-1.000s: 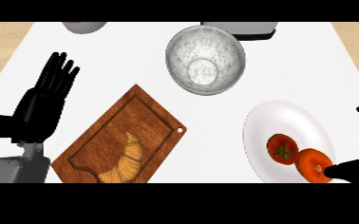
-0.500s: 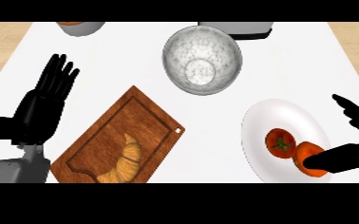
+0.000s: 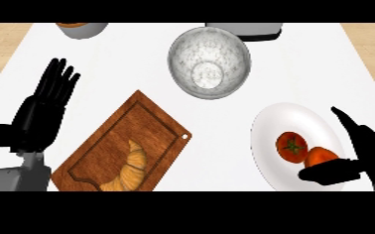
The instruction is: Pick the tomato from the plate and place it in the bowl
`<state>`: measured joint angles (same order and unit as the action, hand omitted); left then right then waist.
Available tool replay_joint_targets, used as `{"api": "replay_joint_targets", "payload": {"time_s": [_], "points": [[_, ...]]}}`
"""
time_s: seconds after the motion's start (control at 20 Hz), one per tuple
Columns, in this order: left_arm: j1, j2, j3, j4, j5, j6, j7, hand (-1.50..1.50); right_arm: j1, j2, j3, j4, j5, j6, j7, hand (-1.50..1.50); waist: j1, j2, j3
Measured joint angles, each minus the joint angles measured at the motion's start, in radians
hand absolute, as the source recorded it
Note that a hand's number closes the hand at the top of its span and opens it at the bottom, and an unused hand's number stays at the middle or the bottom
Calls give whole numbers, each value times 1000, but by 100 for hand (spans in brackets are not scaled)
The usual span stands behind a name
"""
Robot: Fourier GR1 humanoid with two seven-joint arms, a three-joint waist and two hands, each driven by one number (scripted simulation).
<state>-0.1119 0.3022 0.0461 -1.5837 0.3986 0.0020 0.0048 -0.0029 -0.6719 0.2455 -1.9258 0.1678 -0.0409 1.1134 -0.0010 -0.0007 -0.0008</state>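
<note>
Right hand (image 3: 353, 148) now closer round tomato (image 3: 321, 156) | plate (image 3: 273, 124) unmoved

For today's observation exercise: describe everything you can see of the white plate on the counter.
The white plate is round, smooth and glossy, like glazed ceramic. It lies flat on the white counter at the view's lower right, right of the wooden cutting board and below the metal bowl, touching neither. Two tomatoes rest on it: one showing its green stem, the other beside it, between the thumb and fingers of the right hand, which reaches over the plate's right rim.
</note>
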Motion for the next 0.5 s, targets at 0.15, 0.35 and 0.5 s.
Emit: {"api": "replay_joint_targets", "payload": {"time_s": [0.15, 0.35, 0.5], "points": [[-13, 2, 7, -19, -4, 7, 32, 0, 16, 44, 14, 15, 84, -18, -18, -150, 0, 0, 0], [-41, -11, 13, -4, -23, 12, 42, 0, 47, 92, 15, 22, 170, -23, -37, -150, -1, 0, 1], [-29, -10, 33, 10, -15, -23, 26, 0, 27, 144, 18, 66, 225, -21, -49, -150, 1, 0, 1]]}}
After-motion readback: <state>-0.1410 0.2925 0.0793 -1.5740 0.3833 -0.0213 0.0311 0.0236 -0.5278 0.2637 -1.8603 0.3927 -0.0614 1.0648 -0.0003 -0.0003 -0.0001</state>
